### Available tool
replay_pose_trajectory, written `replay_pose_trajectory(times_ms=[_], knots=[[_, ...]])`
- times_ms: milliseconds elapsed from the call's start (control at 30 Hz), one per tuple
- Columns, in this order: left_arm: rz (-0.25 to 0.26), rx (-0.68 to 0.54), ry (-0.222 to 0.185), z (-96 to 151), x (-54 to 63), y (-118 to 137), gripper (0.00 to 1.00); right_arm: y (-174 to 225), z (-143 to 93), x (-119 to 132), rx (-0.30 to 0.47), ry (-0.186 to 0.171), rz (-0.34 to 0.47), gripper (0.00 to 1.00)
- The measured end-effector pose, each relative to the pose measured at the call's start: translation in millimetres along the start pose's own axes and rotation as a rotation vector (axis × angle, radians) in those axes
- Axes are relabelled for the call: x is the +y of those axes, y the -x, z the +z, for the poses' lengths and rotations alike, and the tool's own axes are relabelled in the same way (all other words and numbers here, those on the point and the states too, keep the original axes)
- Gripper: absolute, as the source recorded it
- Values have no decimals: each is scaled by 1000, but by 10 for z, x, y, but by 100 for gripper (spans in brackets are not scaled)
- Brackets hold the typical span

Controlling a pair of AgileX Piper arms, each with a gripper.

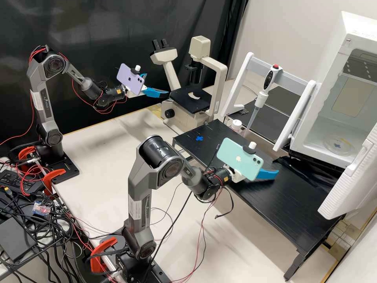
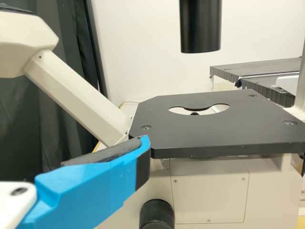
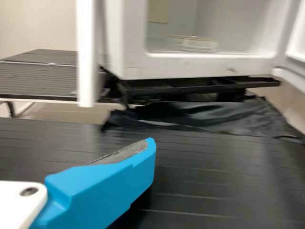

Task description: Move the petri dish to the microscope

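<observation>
The clear petri dish point(image 1: 341, 148) rests on the floor of the open white chamber; the right wrist view shows the dish point(image 3: 195, 44) just inside the chamber's front edge. My left gripper point(image 1: 157, 85) stands open beside the stage point(image 1: 190, 99) of the cream microscope point(image 1: 218, 78). In the left wrist view, one blue finger of the left gripper point(image 2: 143, 143) shows near a corner of the black stage point(image 2: 214, 136). Over the black bench platform, my right gripper point(image 1: 271, 173) is held apart from the chamber; the right gripper point(image 3: 153, 148) is open, its grey inner pad bare.
The chamber point(image 1: 326, 118) has an open door point(image 1: 353, 177) at the right. A pipette point(image 1: 257, 103) hangs from a white frame point(image 1: 239, 84). A blue cross point(image 1: 199, 138) marks the black platform point(image 1: 275, 204). Dark cloth point(image 3: 205, 114) lies below the chamber. Loose cables trail around the right arm.
</observation>
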Motion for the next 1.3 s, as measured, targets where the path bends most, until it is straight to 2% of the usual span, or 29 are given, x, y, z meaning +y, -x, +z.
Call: replay_pose_trajectory(times_ms=[67, 133, 233, 300, 433, 633, 967, 1200, 1300], knots=[[0, 0, 0, 0, 0, 0, 100, -10, 116, 91, -28, -11, 20, 100], [0, 0, 0, 0, 0, 0, 100, -20, 226, 202, -59, -38, 55, 100], [0, 0, 0, 0, 0, 0, 100, -41, 308, 314, -77, -64, 90, 100], [0, 0, 0, 0, 0, 0, 100, -95, 331, 422, -66, -60, 113, 100], [0, 0, 0, 0, 0, 0, 100, -217, 349, 663, -49, -75, 184, 100], [0, 0, 0, 0, 0, 0, 100, -506, 274, 947, -1, -73, 269, 100], [0, 0, 0, 0, 0, 0, 100, -1013, 220, 1276, -33, -86, 285, 100], [0, 0, 0, 0, 0, 0, 100, -1475, 130, 1368, -27, -139, 263, 100], [0, 0, 0, 0, 0, 0, 100, -1664, 78, 1402, -17, -142, 253, 100]])
